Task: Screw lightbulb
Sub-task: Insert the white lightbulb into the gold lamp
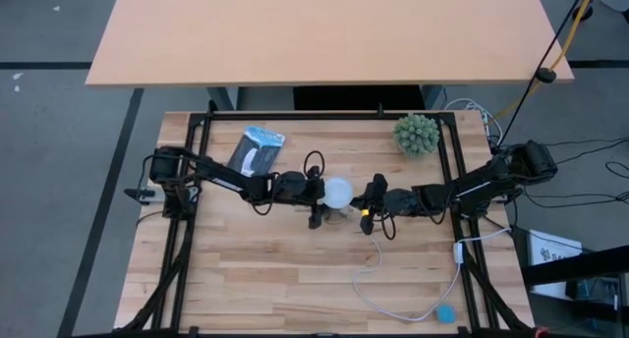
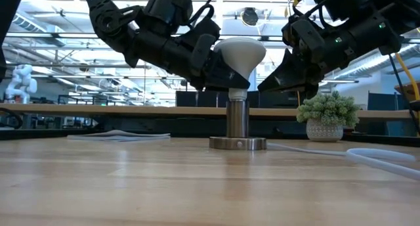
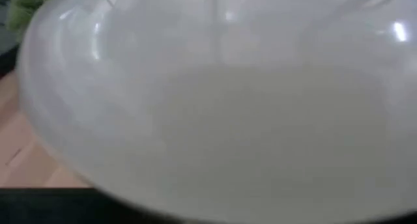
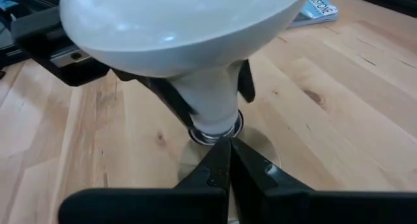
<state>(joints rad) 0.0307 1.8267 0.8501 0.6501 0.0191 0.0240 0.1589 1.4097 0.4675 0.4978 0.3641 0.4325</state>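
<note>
The white frosted lightbulb [image 2: 240, 55] stands about upright, dome up. Its grey screw base [image 2: 237, 93] sits in the top of a metal socket post [image 2: 237, 119] on a round disc [image 2: 237, 143] at the table's middle. My left gripper [image 1: 316, 193] comes from the table's left and is shut on the bulb. The bulb's dome [image 3: 215, 107] fills the left wrist view. My right gripper [image 4: 227, 152] comes from the right. Its fingers are shut, tips just beside the screw base [image 4: 215, 131]. I cannot tell whether they touch it. My left gripper pinches the bulb's tapering cone, below the dome, between its two fingers [image 4: 168, 99], one on each side of the narrow part. The fingers come about level from the table's left. The bulb stays upright with its screw base in the socket post.
A spiky green ball plant in a white pot [image 1: 417, 134] stands at the far right. A dark booklet [image 1: 257, 149] lies at the far left. The socket's white cord [image 1: 378, 279] loops toward the near right, past a small blue object [image 1: 445, 313]. Black frame rails [image 1: 193, 210] edge the table.
</note>
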